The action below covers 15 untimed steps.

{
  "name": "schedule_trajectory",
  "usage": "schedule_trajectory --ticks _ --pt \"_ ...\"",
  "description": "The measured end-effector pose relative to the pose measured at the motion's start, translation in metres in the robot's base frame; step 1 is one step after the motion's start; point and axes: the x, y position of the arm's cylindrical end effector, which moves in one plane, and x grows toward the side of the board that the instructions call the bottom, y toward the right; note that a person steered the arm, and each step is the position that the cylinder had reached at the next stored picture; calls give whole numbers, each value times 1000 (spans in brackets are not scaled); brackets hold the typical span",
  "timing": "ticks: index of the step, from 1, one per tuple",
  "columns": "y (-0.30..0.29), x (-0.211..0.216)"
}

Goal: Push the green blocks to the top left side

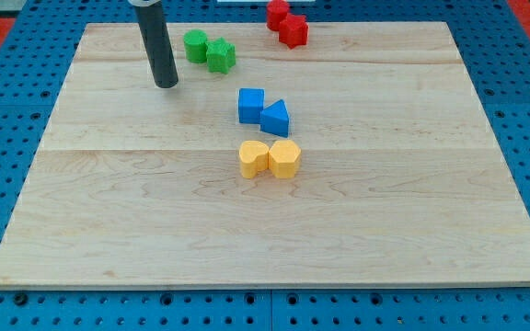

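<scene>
My tip (165, 85) rests on the desk (136, 239), near the green pair on its left side and slightly toward the view's bottom, touching neither block. The rig carries no fingers; the rod holds nothing. From that side a push would drive the pair rightward, so I judge the tip must first go round to their right.

The green round block (196, 45) and the green star block (221, 55) touch, near the desk's top edge. Their common long axis runs left to right, dipping slightly at the right.

Relative to the green pair:
- blue blocks (263, 110): below-right.
- yellow blocks (270, 159): further below.
- red blocks (286, 24): right.
</scene>
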Motion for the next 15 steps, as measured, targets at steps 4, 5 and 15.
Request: schedule_trajectory --ticks 4,5,15 --pt "41 4" --pt "48 4" --pt "251 -129"
